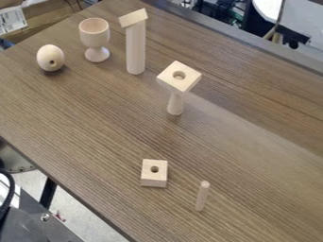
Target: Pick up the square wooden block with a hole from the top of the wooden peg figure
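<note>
A wooden cup on a stem (95,38) stands at the upper left, beside a wooden ball with a small hole (50,58). To their right is an upright wooden cylinder (135,52) with a tilted flat block (133,18) on its top. Near the middle, a square block with a round hole (187,81) rests on a narrow wooden post (175,104). Lower down, a small block with a hole (154,177) lies on the table, and a thin peg (202,196) stands upright to its right.
The brown wooden table (82,123) has its near edge running diagonally down the lower left. Dark equipment (38,220) and a black cable are beyond that edge. Cardboard (54,19) is at the top left, and assorted items lie behind the table's far edge.
</note>
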